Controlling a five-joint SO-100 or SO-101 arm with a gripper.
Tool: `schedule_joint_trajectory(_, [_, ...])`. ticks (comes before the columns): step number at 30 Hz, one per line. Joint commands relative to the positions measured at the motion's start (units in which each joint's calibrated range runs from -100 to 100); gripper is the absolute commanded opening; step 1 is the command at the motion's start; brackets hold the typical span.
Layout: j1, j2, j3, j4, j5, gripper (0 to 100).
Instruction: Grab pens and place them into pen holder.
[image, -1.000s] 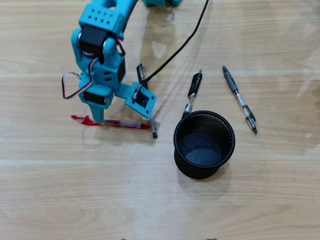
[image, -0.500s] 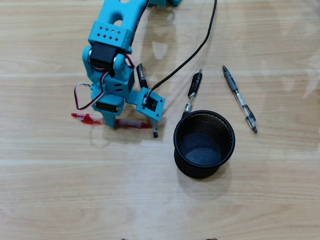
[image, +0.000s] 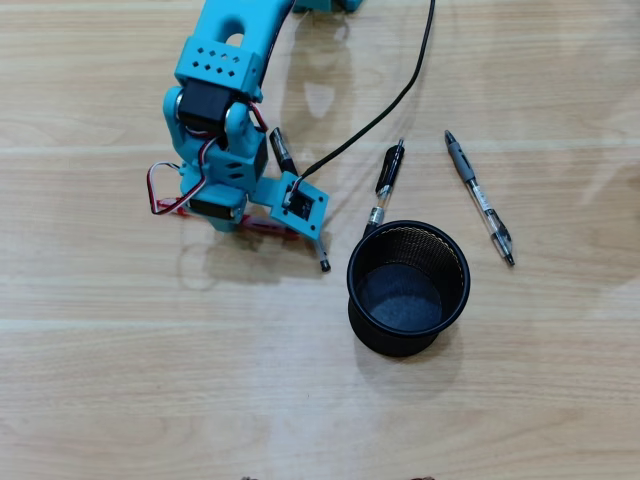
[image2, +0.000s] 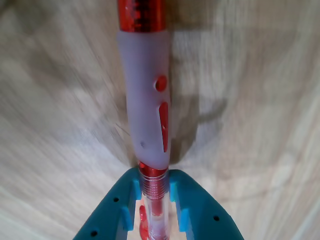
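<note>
Change since earlier frames: gripper (image: 262, 222) has closed in over the red pen (image: 270, 226); pen's left end, plainly on the table a second ago, is now mostly hidden under the arm, and the dark tip of the black pen beside the arm has shifted right toward the pen holder (image: 408, 288).

Overhead view
- Arm: blue, enters from top edge, bent down over the left half of the wooden table (image: 120, 380).
- Red pen: lies roughly level under the gripper body; short red stretches show either side, a black pen's dark tip pokes out lower right.
- Pen holder: black mesh cup, upright, right of the gripper, apart from it.
- Black-capped pen (image: 386, 182): just above the holder's rim, tilted.
- Grey-sleeved pen (image: 478, 198): right of the holder, slanted, well apart from the gripper.
- Black pen (image: 283, 152): partly hidden beside the arm.

Wrist view
- Gripper (image2: 152, 192): both blue fingers (image2: 182, 200) pressed against the pen's clear barrel, one each side; clamped on it.
- Red pen (image2: 146, 107): runs straight up from between the fingers, frosted grip sleeve in mid-frame, red section at top.
- Contact with table: cannot tell.
</note>
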Motion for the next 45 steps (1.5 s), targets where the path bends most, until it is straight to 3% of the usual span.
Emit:
schedule_joint_trajectory(1, [1.98,-9.56,-7.9,3.41,-0.31,2])
schedule_joint_trajectory(4, [3.35,-16.41,-13.61,5.9,-2.82,2])
schedule_joint_trajectory(9, [4.56,-24.18,-20.76,11.23,-12.07,2])
schedule_joint_trajectory(17, [-7.54,-30.52,-21.39,11.14,-33.45,2])
schedule_joint_trajectory(21, [-13.91,-31.88,-18.41,0.92,-40.72,2])
schedule_joint_trajectory(26, [-21.25,-33.4,-2.83,-23.06,-46.83,2])
schedule_joint_trajectory(34, [-25.44,-33.99,26.41,-55.89,-52.85,2])
schedule_joint_trajectory(45, [-26.01,-33.74,30.12,-58.04,-52.43,2])
